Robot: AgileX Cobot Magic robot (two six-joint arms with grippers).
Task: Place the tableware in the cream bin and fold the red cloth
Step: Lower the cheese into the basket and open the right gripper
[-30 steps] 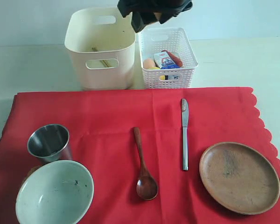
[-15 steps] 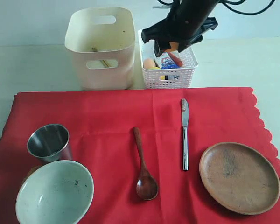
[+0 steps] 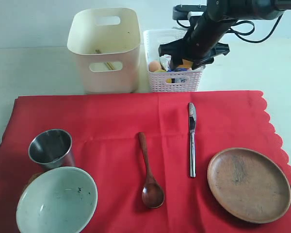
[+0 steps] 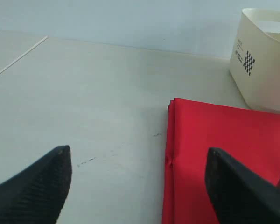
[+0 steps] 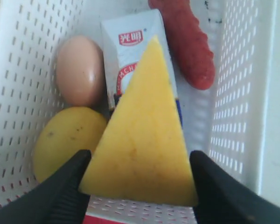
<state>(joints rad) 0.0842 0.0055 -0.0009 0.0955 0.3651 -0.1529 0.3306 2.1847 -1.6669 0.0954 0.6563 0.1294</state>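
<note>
1. Red cloth (image 3: 111, 121), near edge: pale bowl (image 3: 56, 200) at 7 o'clock, steel cup (image 3: 51, 148) just behind it, brown plate (image 3: 249, 184) at 4 o'clock.
2. Mid-cloth: wooden spoon (image 3: 149, 172), with the table knife (image 3: 192, 138) at its 2 o'clock, apart.
3. Beyond the cloth: cream bin (image 3: 85, 73) at 11 o'clock, chopsticks (image 3: 104, 58) inside; white basket (image 3: 177, 85) at 1 o'clock.
4. My right gripper (image 5: 137, 158) pinches a cheese wedge (image 5: 144, 130) over the basket.
5. My left gripper (image 4: 137, 150) is spread wide over bare table by the cloth's edge.

A: The round steel cup (image 3: 51, 148) and slim silver table knife (image 3: 192, 145) are shiny metal; the large red cloth (image 3: 106, 121) is matt fabric.

B: The dark wooden spoon (image 3: 150, 184) looks glossy, the round brown plate (image 3: 249, 184) duller. The tall cream bin (image 3: 85, 73) is smooth plastic, the yellow cheese wedge (image 5: 142, 140) matt, faintly pitted.
</note>
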